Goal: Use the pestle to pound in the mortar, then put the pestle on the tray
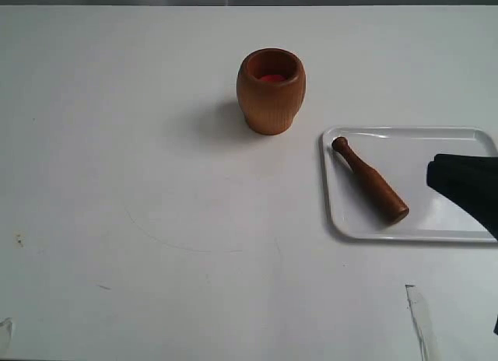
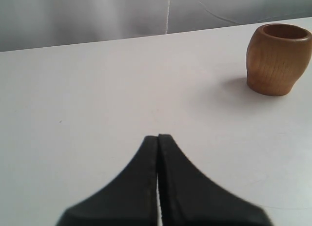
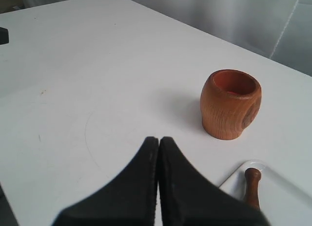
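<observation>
The light-brown wooden mortar (image 1: pixel 271 91) stands upright on the white table, its reddish inside showing; it also appears as the mortar (image 2: pixel 278 59) and the mortar (image 3: pixel 230 110) in the wrist views. The dark reddish-brown pestle (image 1: pixel 370 180) lies slantwise on the white tray (image 1: pixel 451 230), knob toward the mortar. Only the pestle's knob (image 3: pixel 252 184) and the tray's corner (image 3: pixel 239 173) show in the right wrist view. My right gripper (image 1: pixel 433 172) hovers over the tray's right part, shut and empty, apart from the pestle. My left gripper (image 2: pixel 158 137) is shut on nothing, well away from the mortar and out of the exterior view.
The white table (image 1: pixel 132 182) carries faint scuffs and a curved scratch (image 1: pixel 171 240). A pale curtain (image 2: pixel 97 14) hangs behind the far table edge. A bit of tape (image 1: pixel 416 314) lies near the front right.
</observation>
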`<state>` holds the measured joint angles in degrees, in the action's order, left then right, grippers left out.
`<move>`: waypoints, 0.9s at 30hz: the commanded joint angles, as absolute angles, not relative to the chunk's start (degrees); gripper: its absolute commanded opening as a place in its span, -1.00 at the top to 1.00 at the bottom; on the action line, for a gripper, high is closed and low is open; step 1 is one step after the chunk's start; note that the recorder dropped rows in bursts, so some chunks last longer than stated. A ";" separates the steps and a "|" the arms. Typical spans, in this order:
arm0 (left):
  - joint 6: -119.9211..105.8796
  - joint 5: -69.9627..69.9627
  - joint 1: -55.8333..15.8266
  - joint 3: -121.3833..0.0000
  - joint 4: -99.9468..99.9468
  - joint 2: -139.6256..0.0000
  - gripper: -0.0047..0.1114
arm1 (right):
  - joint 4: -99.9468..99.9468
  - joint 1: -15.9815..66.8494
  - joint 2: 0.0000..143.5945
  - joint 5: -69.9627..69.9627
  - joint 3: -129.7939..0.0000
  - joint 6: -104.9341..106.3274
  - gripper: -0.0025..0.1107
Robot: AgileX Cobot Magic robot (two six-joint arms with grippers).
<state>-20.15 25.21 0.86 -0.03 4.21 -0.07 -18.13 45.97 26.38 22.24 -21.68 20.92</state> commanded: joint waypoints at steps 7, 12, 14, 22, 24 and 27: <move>-19.68 25.03 0.42 0.00 3.79 0.00 0.92 | -18.44 33.87 15.32 21.12 -21.18 19.48 0.96; -19.68 25.03 0.42 0.00 3.79 0.00 0.92 | -17.93 22.32 6.36 19.06 -19.75 19.48 0.96; -19.68 25.03 0.42 0.00 3.79 0.00 0.92 | -17.93 17.91 3.69 17.97 -18.61 19.48 0.96; -19.68 25.03 0.42 0.00 3.79 0.00 0.92 | -17.93 5.89 0.00 9.19 -10.16 19.48 0.96; -19.68 25.03 0.42 0.00 3.79 0.00 0.92 | -17.93 5.15 0.00 6.70 -7.55 19.48 0.96; -19.68 25.03 0.42 0.00 3.79 0.00 0.92 | -18.06 5.26 0.00 4.39 -4.45 19.48 0.96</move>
